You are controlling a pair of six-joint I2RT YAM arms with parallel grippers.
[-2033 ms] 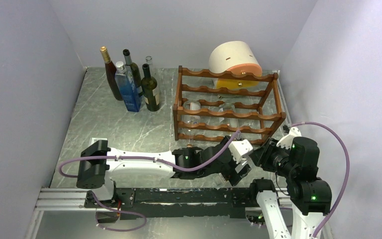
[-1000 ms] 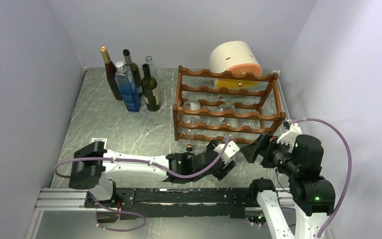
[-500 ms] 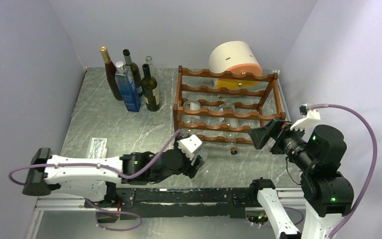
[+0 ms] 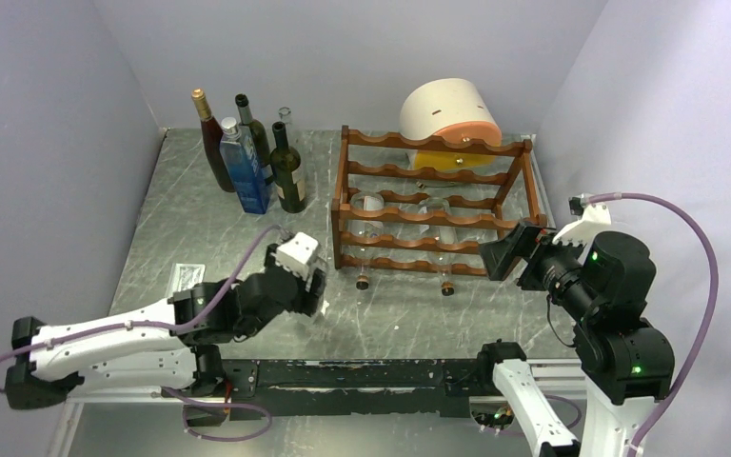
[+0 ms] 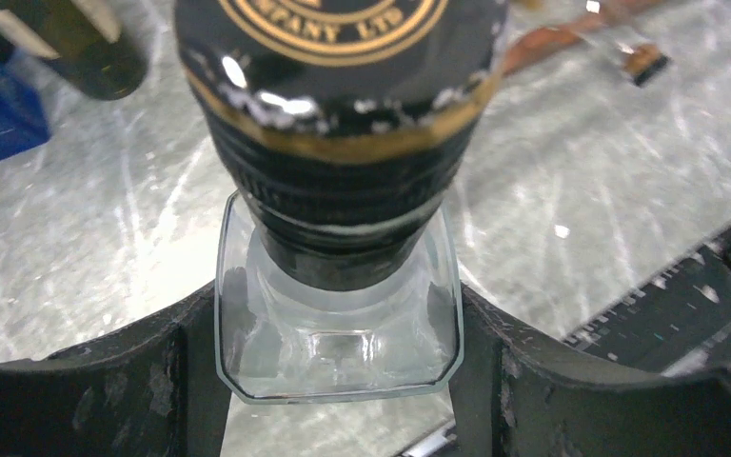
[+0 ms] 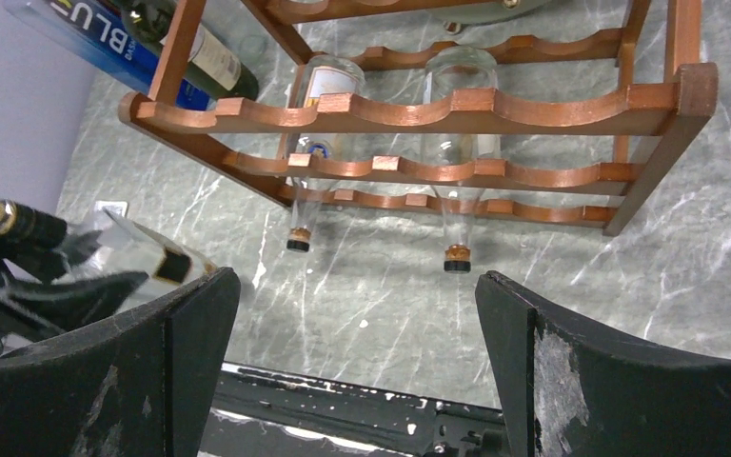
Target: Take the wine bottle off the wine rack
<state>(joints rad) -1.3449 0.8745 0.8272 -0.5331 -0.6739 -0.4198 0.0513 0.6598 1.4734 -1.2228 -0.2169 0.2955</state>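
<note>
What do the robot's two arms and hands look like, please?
The left arm and right arm have white links and black joints with green lights. A purple cable loops along each. The left hand and right hand have broad, scuffed black fingers.

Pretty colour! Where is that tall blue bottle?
Overhead view, back left: the tall blue bottle stands among dark glass bottles, left of the reddish-brown wooden rack.

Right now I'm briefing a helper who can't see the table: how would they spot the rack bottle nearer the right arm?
Find the reddish-brown wine rack mid-table; two clear bottles lie in it, necks toward the near edge. Yours is the right-hand bottle: copper cap, a pale label partly showing, while its neighbour has a dark cap and white label.
</note>
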